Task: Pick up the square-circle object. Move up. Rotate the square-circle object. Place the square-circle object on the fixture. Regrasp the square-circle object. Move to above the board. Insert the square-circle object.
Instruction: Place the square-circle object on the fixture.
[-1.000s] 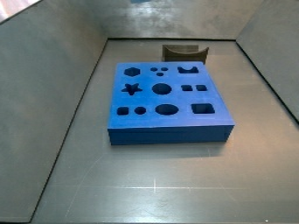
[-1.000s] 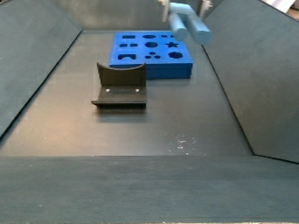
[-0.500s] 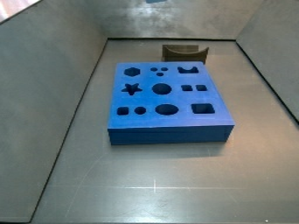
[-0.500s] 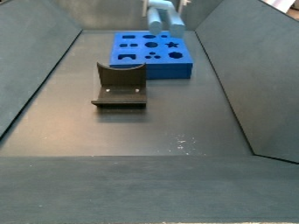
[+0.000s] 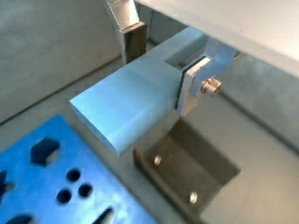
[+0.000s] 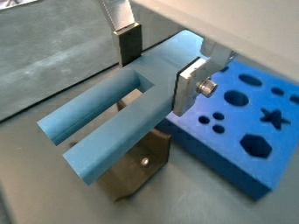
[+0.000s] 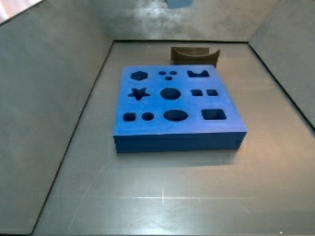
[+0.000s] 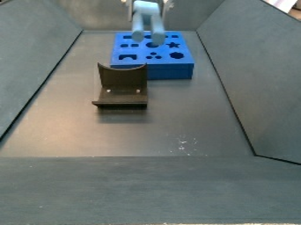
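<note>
Grey floor, tool gripping near-level square-circle object

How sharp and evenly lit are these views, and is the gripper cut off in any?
In both wrist views the peg held in the gripper fills much of the frame, soft-edged. In a side view the gripper is cropped at the top edge and slightly blurred; the board and fixture look sharp under flat light, with faint glare on the floor.
</note>
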Available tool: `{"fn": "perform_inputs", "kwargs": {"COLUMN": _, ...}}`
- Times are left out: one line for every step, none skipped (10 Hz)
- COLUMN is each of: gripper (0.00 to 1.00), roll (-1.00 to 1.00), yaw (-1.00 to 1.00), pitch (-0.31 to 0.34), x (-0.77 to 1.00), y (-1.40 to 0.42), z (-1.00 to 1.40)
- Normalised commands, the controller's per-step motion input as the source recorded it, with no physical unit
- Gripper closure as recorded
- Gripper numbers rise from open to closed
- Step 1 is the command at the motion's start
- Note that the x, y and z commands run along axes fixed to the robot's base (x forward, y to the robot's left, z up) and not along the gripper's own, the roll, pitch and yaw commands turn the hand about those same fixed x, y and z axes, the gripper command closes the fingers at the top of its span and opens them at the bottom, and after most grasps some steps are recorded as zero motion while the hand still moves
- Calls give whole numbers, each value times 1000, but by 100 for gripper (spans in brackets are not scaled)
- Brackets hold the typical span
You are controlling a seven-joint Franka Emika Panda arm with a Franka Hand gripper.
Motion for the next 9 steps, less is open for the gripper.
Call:
{"fn": "perform_inputs", "kwargs": {"gripper": 100, "roll": -1000, "yaw": -76, "pitch": 108, "x": 928, "y": -32, "z": -131}}
{"fn": "perform_inputs", "kwargs": {"gripper": 100, "roll": -1000, "yaw": -79, "pitch": 119, "x": 870, "y": -14, "z": -87}}
{"fn": "perform_inputs", "kwargs": {"gripper": 100, "roll": -1000, "yaw": -86, "pitch": 129, "x": 772, "y": 17, "z": -47}}
{"fn": "perform_inputs", "kwargs": {"gripper": 100, "roll": -1000, "yaw": -96, "pitch": 131, "x": 696, "y": 29, "z": -40}}
{"fn": "perform_inputs", "kwargs": {"gripper": 100, "roll": -1000, "yaw": -111, "pitch": 134, "x": 598, "y": 37, "z": -27}}
{"fn": "perform_inputs", "kwargs": {"gripper": 100, "roll": -1000, "yaw": -124, "pitch": 140, "x": 522, "y": 41, "z": -22}}
{"fn": "perform_inputs", "kwargs": {"gripper": 100, "roll": -1000, "yaw": -146, "pitch": 143, "x": 429, "y": 43, "z": -20}}
{"fn": "perform_inputs", "kwargs": {"gripper": 100, "roll": -928, "yaw": -156, "pitch": 136, "x": 362, "y": 43, "z": -21}}
{"fn": "perform_inputs", "kwargs": {"gripper": 100, "roll": -700, "yaw": -148, "pitch": 103, "x": 277, "y": 45, "z": -21}}
